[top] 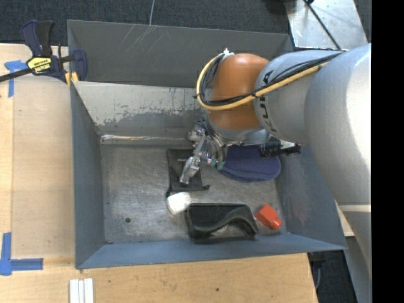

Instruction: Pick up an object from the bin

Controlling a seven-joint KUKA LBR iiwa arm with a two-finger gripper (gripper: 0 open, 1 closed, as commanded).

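My gripper (189, 171) hangs low over the middle of the bin floor, its metal fingers pointing down onto a flat black rectangular piece (178, 162). The fingers stand close together, and I see nothing held between them. Just below the fingertips lies a small white rounded lump (178, 202). A dark blue rounded cloth-like thing (252, 166) rests to the right, partly under the wrist.
A black curved, shoe-like object (218, 221) lies along the bin's front wall with a small orange-red block (269, 217) at its right end. The arm with its orange dome covers the bin's back right. The left part of the floor is bare metal.
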